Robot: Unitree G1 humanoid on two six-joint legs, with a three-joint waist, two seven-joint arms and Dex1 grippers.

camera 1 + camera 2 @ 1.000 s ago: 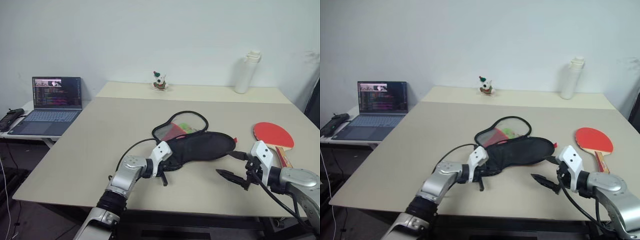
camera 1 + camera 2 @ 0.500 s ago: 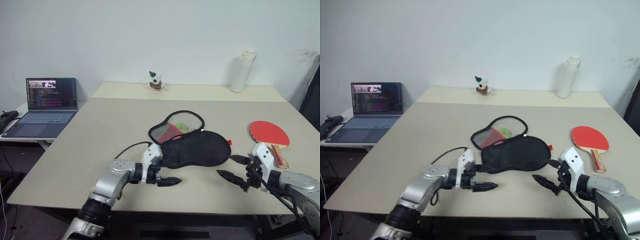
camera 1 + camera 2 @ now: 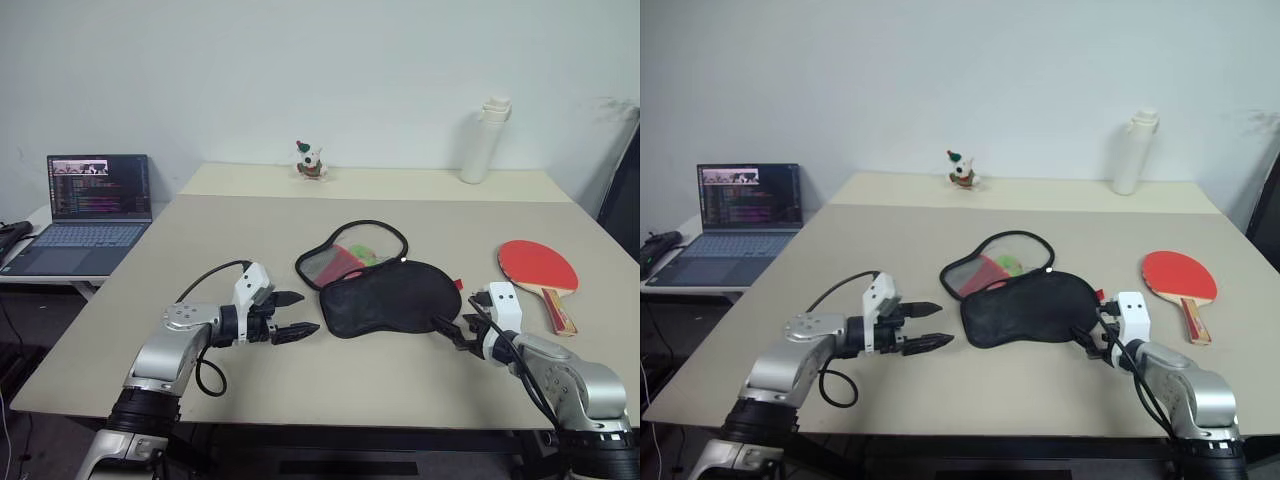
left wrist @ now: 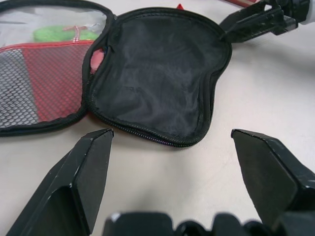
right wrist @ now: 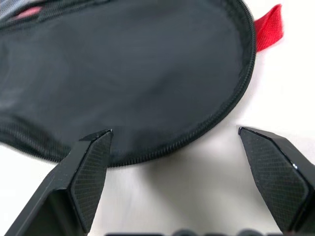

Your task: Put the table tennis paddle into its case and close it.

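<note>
On the beige table (image 3: 200, 250) before a white wall, the soft black-and-red zip case (image 3: 385, 295) lies unzipped between the spread-fingered left gripper (image 3: 290, 316) and right gripper (image 3: 447, 327), the red-faced wooden-handled paddle (image 3: 540, 270) lying apart, not yet packed.

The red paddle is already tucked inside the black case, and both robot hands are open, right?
Not quite. The table tennis paddle is not inside the case; it lies bare on the table, off to the case's right, as the left eye view shows. The rest is right: the left gripper and right gripper are both open.
</note>
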